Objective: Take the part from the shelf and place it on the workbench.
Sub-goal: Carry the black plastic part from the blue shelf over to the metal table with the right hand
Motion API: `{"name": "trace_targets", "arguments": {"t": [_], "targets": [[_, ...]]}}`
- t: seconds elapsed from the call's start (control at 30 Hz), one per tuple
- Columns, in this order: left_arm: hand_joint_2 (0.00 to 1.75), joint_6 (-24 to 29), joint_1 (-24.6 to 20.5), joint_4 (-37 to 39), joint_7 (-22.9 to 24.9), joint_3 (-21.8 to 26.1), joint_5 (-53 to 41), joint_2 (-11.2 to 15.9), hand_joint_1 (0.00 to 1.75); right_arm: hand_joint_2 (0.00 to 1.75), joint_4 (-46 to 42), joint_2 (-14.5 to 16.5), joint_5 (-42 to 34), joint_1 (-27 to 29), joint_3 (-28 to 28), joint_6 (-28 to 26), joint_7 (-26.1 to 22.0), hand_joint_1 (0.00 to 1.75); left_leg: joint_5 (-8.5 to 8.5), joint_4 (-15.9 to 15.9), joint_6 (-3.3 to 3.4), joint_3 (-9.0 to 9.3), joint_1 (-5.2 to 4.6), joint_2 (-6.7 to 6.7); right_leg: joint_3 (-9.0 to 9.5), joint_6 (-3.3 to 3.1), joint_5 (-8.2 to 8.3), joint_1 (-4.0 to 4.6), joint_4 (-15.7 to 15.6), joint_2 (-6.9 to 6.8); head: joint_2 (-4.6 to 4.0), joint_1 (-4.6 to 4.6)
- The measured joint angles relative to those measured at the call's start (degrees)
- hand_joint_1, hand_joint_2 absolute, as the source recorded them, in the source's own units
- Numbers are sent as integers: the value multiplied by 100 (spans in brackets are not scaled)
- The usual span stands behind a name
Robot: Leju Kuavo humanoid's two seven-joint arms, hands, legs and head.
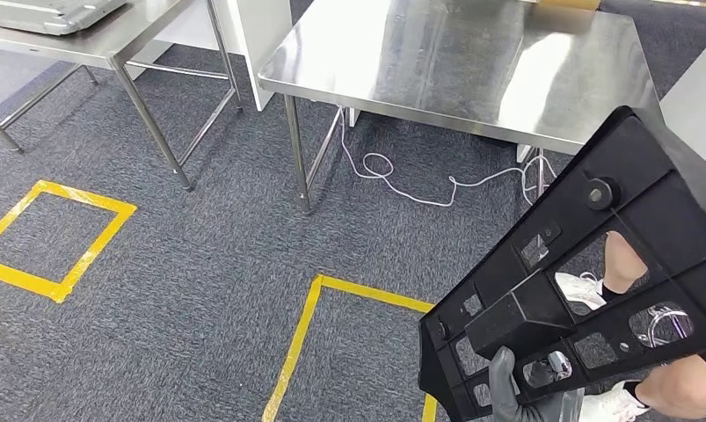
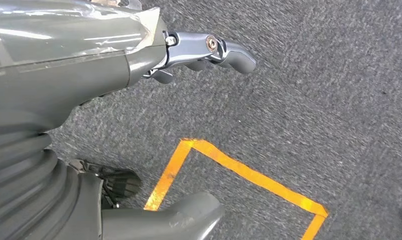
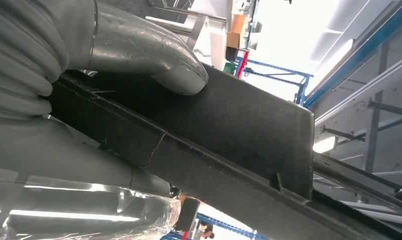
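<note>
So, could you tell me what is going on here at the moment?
The robot's right hand holds a large black plastic part, carried tilted in front of its body above the grey carpet. Ahead stands a steel workbench with nothing on the stretch of top in view, so the part is not yet set down. The left hand holds nothing and hangs over the carpet near a yellow tape square. A person's legs show behind the part.

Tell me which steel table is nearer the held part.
The big table at upper right, next to the black part in the right hand; the other table stands far left.
</note>
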Motion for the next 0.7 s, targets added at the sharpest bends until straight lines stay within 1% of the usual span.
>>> {"name": "trace_targets", "arguments": {"t": [0.03, 0.07, 0.1, 0.17, 0.2, 0.23, 0.27, 0.3, 0.33, 0.37, 0.4, 0.43, 0.47, 0.5, 0.53, 0.57, 0.6, 0.63, 0.67, 0.7], "targets": [[175, -7, 4, 0, 1, 3, 9, -2, 0, 175, 3, -1, 12, -9, -1, 0, 4, 175, -47, -1, -18, 51, -5, -5, 97, 23, 242, 6, -345, -2, 0, 0], [175, -17, 4, -1, 1, 9, 22, -1, 0, 175, 8, 3, 36, -29, 2, 0, 19, 175, -90, 3, -44, 98, -9, -8, 178, -12, 352, 21, -621, -14, 0, -1], [175, -28, 4, -1, 1, 20, 36, 0, 0, 175, 13, 8, 72, -58, 5, 0, 44, 175, -128, 4, -76, 121, -13, -8, 245, -71, 423, 44, -789, -24, 0, -2], [175, -45, 5, -2, 1, 52, 54, 2, 0, 175, 20, 26, 152, -119, 12, 0, 108, 175, -162, 46, -137, 155, -19, -3, 262, -237, 423, 74, -859, -34, 0, -12], [175, -48, 5, -4, 1, 70, 56, 4, 0, 175, 20, 37, 181, -145, 14, 0, 133, 175, -176, 88, -160, 154, -16, 4, 314, -282, 479, 57, -886, -23, 1, -18], [175, -49, 5, -7, 1, 85, 57, 6, 0, 175, 20, 50, 202, -170, 15, 0, 147, 175, -201, 176, -185, 145, -9, 10, 359, -322, 497, 34, -915, -17, 1, -21], [175, -50, 3, -9, 0, 98, 57, 8, 0, 175, 20, 63, 213, -198, 17, 0, 155, 175, -265, 326, -214, 80, 4, 19, 434, -356, 486, 14, -934, -15, 1, -23], [175, -50, 0, -13, 0, 111, 59, 11, 0, 175, 20, 74, 223, -221, 18, 0, 156, 175, -376, 579, -256, -56, 24, 27, 492, -387, 469, -2, -954, -14, 1, -30], [175, -50, 0, -14, 0, 122, 63, 12, 0, 175, 20, 85, 233, -241, 18, 2, 162, 175, -508, 892, -304, -249, 48, 32, 523, -413, 446, 1, -959, -16, 0, -31], [175, -50, 4, -15, 0, 133, 76, 11, 0, 175, 20, 92, 245, -257, 17, 8, 174, 175, -633, 1218, -348, -479, 77, 36, 544, -431, 420, 2, -960, -14, 0, -37], [175, -51, 10, -15, 0, 143, 93, 10, 0, 175, 20, 98, 270, -269, 17, 26, 199, 175, -692, 1461, -386, -690, 109, 38, 569, -439, 393, 1, -960, -9, 0, -34], [175, -53, 16, -16, 0, 153, 115, 9, 0, 175, 21, 109, 305, -281, 14, 56, 230, 175, -650, 1546, -410, -826, 140, 40, 600, -432, 361, -2, -960, -3, 0, -34], [175, -56, 21, -21, 0, 168, 139, 7, 0, 175, 21, 121, 355, -297, 8, 97, 270, 175, -496, 1444, -426, -867, 168, 46, 645, -418, 324, -9, -960, 4, 0, -36], [175, -61, 25, -29, 0, 195, 156, 7, 0, 175, 22, 143, 418, -320, -3, 153, 317, 175, -249, 1165, -434, -813, 191, 55, 701, -397, 282, -18, -960, 8, 0, -35], [175, -71, 31, -37, 0, 231, 171, 7, 0, 175, 22, 172, 487, -350, -19, 215, 364, 175, 10, 814, -435, -704, 205, 66, 741, -368, 237, -27, -963, 9, 0, -36], [175, -84, 42, -44, 0, 271, 183, 7, 0, 175, 26, 206, 557, -390, -37, 280, 411, 175, 107, 523, -433, -624, 197, 82, 791, -336, 197, -28, -963, 11, 0, -39], [175, -98, 56, -50, 1, 313, 196, 7, 0, 175, 33, 244, 621, -430, -60, 348, 448, 175, 106, 335, -410, -565, 180, 92, 804, -298, 161, -24, -971, 13, 0, -47], [175, -117, 82, -62, 1, 355, 211, 5, 0, 175, 42, 284, 677, -466, -85, 414, 477, 175, 55, 253, -367, -543, 156, 93, 834, -252, 144, -13, -970, 15, 0, -51], [175, -133, 113, -79, 1, 397, 223, 2, 0, 175, 55, 327, 726, -493, -112, 475, 497, 175, -14, 240, -308, -540, 128, 88, 878, -200, 143, 4, -950, 19, 0, -56], [175, -148, 146, -102, 1, 444, 232, 1, 0, 175, 70, 371, 772, -509, -141, 536, 513, 175, 24, 211, -235, -479, 114, 75, 902, -151, 136, 21, -925, 16, 0, -57]]}}
